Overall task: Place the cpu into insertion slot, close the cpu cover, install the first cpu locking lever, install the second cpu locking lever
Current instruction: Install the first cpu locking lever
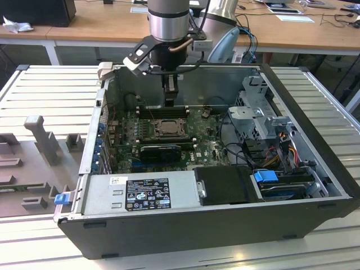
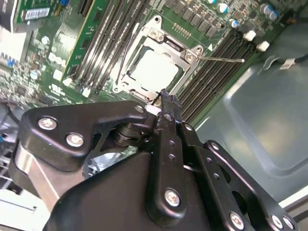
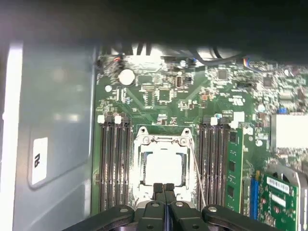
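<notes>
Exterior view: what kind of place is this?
Probably a robotics lab or workshop: a robot arm reaches into an open computer case on a slatted metal table, with wooden desks behind.

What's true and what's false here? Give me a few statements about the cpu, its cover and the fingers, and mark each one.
1. The cpu lies seated beneath the window of the cpu cover. True.
2. The cpu cover stands raised upright. False: it lies flat, framing the cpu.
3. The fingers of the gripper are spread wide. False: they are pressed together, with nothing visibly held.
4. The gripper hangs inside the case, over the green board. True.
</notes>
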### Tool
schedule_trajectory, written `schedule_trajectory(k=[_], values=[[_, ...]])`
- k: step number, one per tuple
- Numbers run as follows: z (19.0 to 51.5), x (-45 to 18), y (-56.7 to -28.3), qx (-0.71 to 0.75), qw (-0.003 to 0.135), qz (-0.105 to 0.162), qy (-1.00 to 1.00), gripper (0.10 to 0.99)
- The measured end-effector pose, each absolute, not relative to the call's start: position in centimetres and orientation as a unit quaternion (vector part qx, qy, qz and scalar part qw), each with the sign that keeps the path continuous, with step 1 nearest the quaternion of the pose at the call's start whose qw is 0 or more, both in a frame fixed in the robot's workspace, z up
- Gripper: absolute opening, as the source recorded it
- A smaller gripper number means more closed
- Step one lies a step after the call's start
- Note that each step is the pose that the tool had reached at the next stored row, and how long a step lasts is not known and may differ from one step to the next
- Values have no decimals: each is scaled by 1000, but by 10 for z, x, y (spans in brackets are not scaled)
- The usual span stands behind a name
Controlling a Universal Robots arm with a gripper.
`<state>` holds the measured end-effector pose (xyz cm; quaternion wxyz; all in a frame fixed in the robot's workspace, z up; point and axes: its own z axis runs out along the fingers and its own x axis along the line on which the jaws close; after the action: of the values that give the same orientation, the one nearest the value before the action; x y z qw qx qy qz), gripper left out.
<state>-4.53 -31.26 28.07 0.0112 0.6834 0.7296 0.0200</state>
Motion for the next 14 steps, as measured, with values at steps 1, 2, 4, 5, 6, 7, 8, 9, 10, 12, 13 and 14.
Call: schedule_trajectory(k=[1,2,4,5,6,7,8,9,10,12,13,14], values=[[281,-45,-313,674,11,20,738,106],[281,-45,-313,669,11,20,743,106],[281,-45,-313,654,10,20,756,106],[281,-45,-313,648,10,20,761,106],[281,-45,-313,642,10,21,767,106],[281,-45,-313,636,10,21,771,106],[281,-45,-313,628,10,21,778,106],[281,-45,-313,625,10,21,781,106],[281,-45,-313,621,9,21,783,106],[281,-45,-313,613,9,21,790,106],[281,-45,-313,610,9,21,792,106],[281,-45,-313,607,9,21,794,106]])
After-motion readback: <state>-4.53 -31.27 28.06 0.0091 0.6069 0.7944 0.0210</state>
